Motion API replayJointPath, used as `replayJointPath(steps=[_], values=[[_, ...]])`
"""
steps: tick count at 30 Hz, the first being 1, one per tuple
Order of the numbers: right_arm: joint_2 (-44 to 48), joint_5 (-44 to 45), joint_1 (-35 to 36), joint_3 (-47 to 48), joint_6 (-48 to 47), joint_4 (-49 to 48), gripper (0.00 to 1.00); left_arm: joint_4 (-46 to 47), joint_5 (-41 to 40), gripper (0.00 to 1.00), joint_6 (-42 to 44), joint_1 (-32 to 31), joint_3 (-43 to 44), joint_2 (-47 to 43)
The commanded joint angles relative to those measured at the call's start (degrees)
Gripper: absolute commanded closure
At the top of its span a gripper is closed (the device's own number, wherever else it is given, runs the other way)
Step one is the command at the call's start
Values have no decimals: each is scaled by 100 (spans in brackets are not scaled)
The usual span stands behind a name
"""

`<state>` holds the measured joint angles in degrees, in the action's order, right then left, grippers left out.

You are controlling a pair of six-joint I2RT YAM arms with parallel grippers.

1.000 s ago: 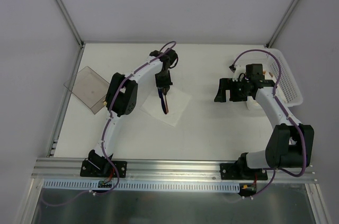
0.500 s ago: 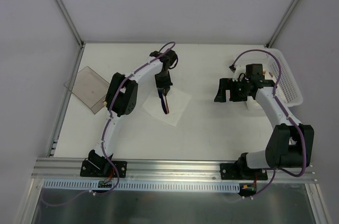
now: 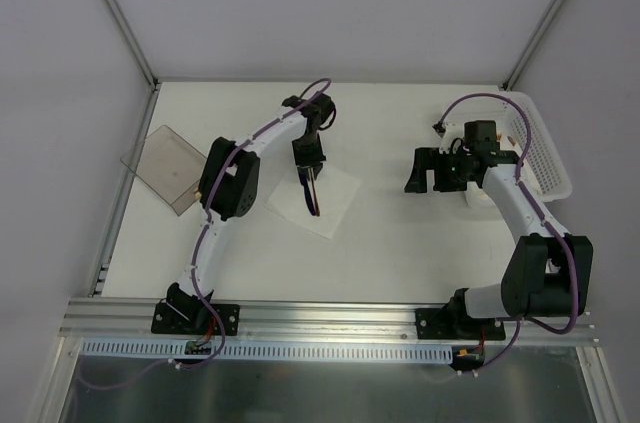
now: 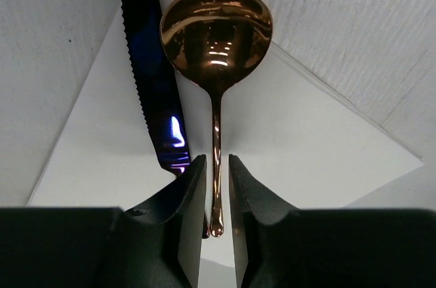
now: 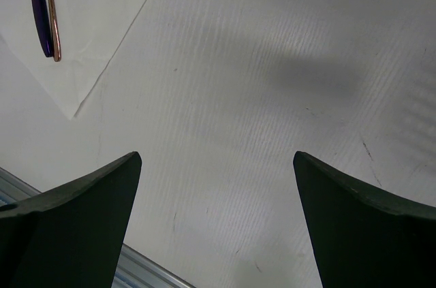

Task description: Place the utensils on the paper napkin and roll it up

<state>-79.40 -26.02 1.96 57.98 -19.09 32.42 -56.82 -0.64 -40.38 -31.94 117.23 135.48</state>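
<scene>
From above, the paper napkin [image 3: 336,207] lies as a tilted white square on the tabletop [image 3: 400,243], and the left gripper [image 3: 311,179] hangs over its far half. The utensils [image 3: 313,201] show there only as two thin streaks side by side on the napkin, running out from under the gripper; the jaws are too small to read. The right gripper [image 3: 425,186] is well apart from the napkin, between it and the white basket [image 3: 545,158], part of which the right arm [image 3: 520,213] covers. A smoky clear container [image 3: 160,168] lies well apart from the napkin on the opposite side. In the left wrist view the napkin's far corner is hidden behind a copper-coloured spoon [image 4: 215,36] and, just beside it, a dark blue knife [image 4: 151,77] with a serrated edge, both lying on the paper. The knife's tip is cut off by the picture's top and its other end shows between the jaws. The spoon's thin handle runs into the slot between the jaws, which stand narrowly apart, white paper showing either side of the handle, so nothing is clamped. In the right wrist view the jaws are spread wide over bare tabletop; one napkin corner shows beyond them with the ends of knife and spoon side by side, the rest cut off.
</scene>
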Motion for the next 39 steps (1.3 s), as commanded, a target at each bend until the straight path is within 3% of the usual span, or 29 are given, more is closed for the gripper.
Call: replayJointPath(steps=[1,4,5,7,10,16,22,29,39], values=[[100,-140,-64,249,11,80,1,-75,-76,80,-67,-93,19,-749],[117,-254,-64,223,63,71,1,-5,-216,78,239,-207,89,-1206],[135,-280,-55,206,81,45,1,65,-304,72,406,-250,46,-1347],[135,-351,-55,170,133,27,1,258,-313,65,1133,-417,-77,-1785],[144,-377,-55,153,160,36,1,618,-252,64,2003,-637,-629,-2409],[188,-439,-55,91,187,-17,1,1664,669,63,3454,-1006,-3043,-3762],[117,-553,-64,91,239,-43,1,2482,881,64,4966,-1586,-4409,-4609],[117,-492,-64,109,239,-43,1,3773,1549,63,5883,-1938,-5184,-4540],[187,-412,-90,100,213,-17,1,3827,785,63,6236,-2580,-4859,-3309]])
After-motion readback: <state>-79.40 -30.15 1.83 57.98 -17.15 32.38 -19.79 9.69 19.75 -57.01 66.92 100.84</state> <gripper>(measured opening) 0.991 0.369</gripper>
